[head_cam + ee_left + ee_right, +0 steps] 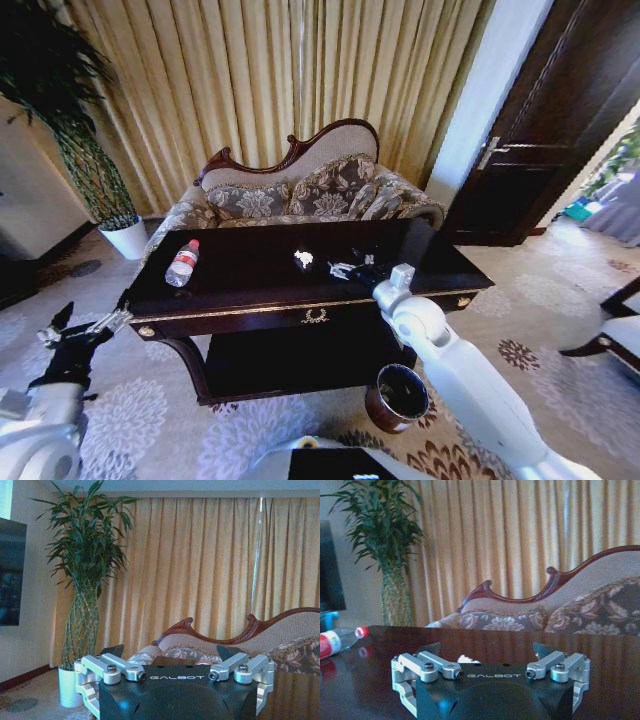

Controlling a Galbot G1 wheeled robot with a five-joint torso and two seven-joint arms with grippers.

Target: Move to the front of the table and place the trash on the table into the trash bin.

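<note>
Two grippers spread their fingers wide, empty: the right gripper [345, 268] hovers over the surface [250, 285] near the paper wad [303, 259]; the left gripper [82, 328] hangs beside it.

Long dark glossy table [250, 285] across the middle of the head view, gold trim along the front edge, gold ornament at centre front, curved legs, lower shelf beneath. On its top, toward the left end: a clear bottle [182, 263] with red cap and label, lying on its side. Near the centre: a crumpled white paper wad [304, 259], well apart from the bottle.
</note>
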